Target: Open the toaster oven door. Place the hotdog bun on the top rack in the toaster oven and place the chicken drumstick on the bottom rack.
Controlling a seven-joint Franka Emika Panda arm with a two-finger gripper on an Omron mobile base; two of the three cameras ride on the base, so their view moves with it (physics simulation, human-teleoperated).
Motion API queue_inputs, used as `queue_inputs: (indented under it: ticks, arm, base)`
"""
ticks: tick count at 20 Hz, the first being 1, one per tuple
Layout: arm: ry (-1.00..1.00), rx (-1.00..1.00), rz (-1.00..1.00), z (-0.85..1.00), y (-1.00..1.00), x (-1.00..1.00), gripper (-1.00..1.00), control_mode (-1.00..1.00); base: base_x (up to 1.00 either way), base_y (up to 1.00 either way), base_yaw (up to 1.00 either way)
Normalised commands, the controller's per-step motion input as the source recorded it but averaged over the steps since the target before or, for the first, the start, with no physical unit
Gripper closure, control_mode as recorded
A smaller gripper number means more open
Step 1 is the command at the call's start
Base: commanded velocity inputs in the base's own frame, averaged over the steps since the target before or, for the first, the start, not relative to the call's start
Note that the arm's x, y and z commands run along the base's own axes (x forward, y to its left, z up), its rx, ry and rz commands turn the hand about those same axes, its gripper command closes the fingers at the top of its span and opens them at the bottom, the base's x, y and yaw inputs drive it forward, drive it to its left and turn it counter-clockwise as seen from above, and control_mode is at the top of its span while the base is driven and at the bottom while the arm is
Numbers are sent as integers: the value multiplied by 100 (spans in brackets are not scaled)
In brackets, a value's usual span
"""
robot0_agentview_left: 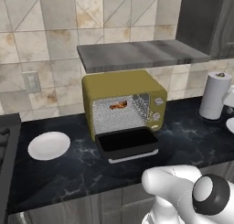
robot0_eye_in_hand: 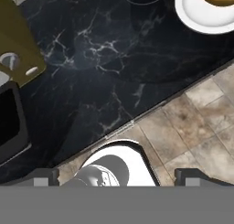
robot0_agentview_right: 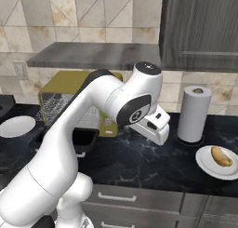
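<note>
The toaster oven (robot0_agentview_left: 123, 102) stands on the black marble counter (robot0_agentview_left: 192, 141) against the tiled wall, under a grey shelf (robot0_agentview_left: 137, 54), its front facing the robot. The toaster oven door (robot0_agentview_left: 128, 143) is folded down flat onto the counter in front of the cavity, its long axis running left to right, with the pale bar handle along the edge nearest the robot. Inside, the chicken drumstick (robot0_agentview_left: 118, 105) lies on a rack in the upper part of the cavity, long axis roughly left to right along the oven's width; which end is the narrow one cannot be told. The hotdog bun (robot0_agentview_right: 221, 156) lies on a white plate (robot0_agentview_right: 204, 164) at the right end of the counter, just right of the paper towel roll (robot0_agentview_right: 194, 113) and well apart from the oven; in the right base view its long axis runs diagonally from upper left to lower right. A second white plate (robot0_agentview_left: 49, 145) sits left of the oven. The gripper (robot0_eye_in_hand: 118, 176) hangs over the counter's front edge, between the oven and the bun's plate, its fingertips (robot0_eye_in_hand: 43, 176) spread wide with nothing between them, looking down on counter and floor tiles (robot0_eye_in_hand: 196, 113).
</note>
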Motion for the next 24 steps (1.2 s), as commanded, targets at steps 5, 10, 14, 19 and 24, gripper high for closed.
queue_inputs:
  ticks: [5,10,14,19,24]
  arm:
    - [0,0,0,0,0,0,-100,100]
    - [0,0,0,0,0,0,-100,100]
    - [0,0,0,0,0,0,-100,100]
    - [0,0,0,0,0,0,-100,100]
    - [0,0,0,0,0,0,-100,100]
  base:
    - [1,-79,0]
    - [12,-71,0]
    - [22,-64,0]
    - [31,-47,0]
    - [35,-40,0]
